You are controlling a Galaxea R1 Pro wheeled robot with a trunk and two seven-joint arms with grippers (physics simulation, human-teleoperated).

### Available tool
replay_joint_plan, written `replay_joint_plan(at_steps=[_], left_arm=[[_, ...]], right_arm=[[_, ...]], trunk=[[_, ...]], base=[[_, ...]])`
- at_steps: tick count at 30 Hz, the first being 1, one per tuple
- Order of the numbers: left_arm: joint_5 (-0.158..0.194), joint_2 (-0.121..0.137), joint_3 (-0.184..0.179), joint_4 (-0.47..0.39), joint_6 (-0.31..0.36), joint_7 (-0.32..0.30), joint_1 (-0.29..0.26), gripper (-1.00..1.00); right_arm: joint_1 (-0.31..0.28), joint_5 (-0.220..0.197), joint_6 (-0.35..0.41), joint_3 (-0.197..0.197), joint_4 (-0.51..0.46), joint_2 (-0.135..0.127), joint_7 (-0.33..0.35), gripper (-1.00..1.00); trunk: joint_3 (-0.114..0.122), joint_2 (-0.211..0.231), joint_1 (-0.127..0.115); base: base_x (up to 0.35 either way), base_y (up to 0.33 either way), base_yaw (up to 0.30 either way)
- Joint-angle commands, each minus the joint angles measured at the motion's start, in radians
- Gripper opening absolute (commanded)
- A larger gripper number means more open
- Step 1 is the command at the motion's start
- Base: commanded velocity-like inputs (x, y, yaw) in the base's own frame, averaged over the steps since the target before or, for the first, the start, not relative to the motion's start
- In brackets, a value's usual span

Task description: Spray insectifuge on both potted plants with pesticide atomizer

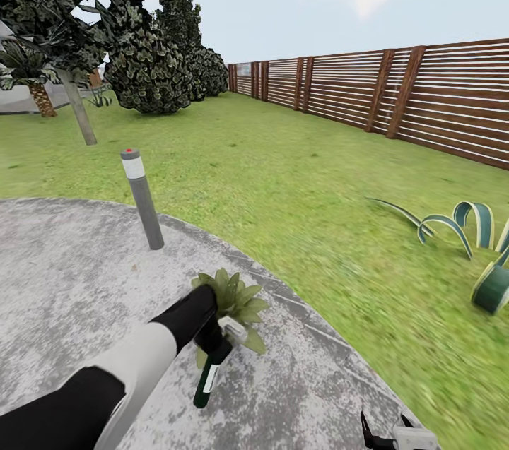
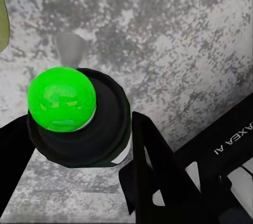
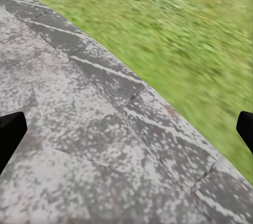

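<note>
My left gripper [image 1: 215, 341] is shut on the pesticide atomizer [image 1: 208, 379], a slim dark-green bottle with a white label that hangs tilted over the grey patio [image 1: 63, 280]. The bottle sits right beside one potted plant [image 1: 237, 297], a low rosette of green leaves partly hidden behind my forearm. In the left wrist view, the atomizer's black head [image 2: 100, 134] carries a bright green ball and sits between the two black fingers [image 2: 150, 166]. My right gripper [image 1: 387, 436] stands open low at the patio's edge, its fingertips wide apart over paving [image 3: 126, 129].
A grey bollard lamp [image 1: 143, 199] stands on the patio beyond the plant. A striped agave [image 1: 466, 231] grows on the lawn [image 1: 283, 167] at the right. A brown slatted fence [image 1: 396, 93] runs along the right, with trees [image 1: 141, 47] at the far left.
</note>
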Motion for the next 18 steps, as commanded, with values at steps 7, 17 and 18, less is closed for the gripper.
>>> replay_joint_plan(at_steps=[7, 17, 18], left_arm=[[-0.013, 0.008, 0.002, -0.002, 0.001, -0.008, 0.041, -1.00], [-0.013, -0.007, 0.000, -0.020, 0.007, -0.006, 0.039, -1.00], [-0.013, -0.008, -0.001, -0.023, 0.007, -0.007, 0.037, -1.00]], right_arm=[[-0.001, 0.006, -0.003, -0.009, 0.001, 0.000, 0.006, 1.00], [-0.001, 0.006, -0.003, -0.009, 0.001, 0.000, 0.006, 1.00], [-0.001, 0.006, -0.003, -0.009, 0.001, 0.000, 0.006, 1.00]], trunk=[[-0.001, 0.000, 0.000], [-0.001, 0.000, 0.000], [-0.001, 0.000, 0.000]], base=[[0.000, 0.000, 0.000], [0.104, 0.000, 0.000], [0.014, 0.000, 0.000]])
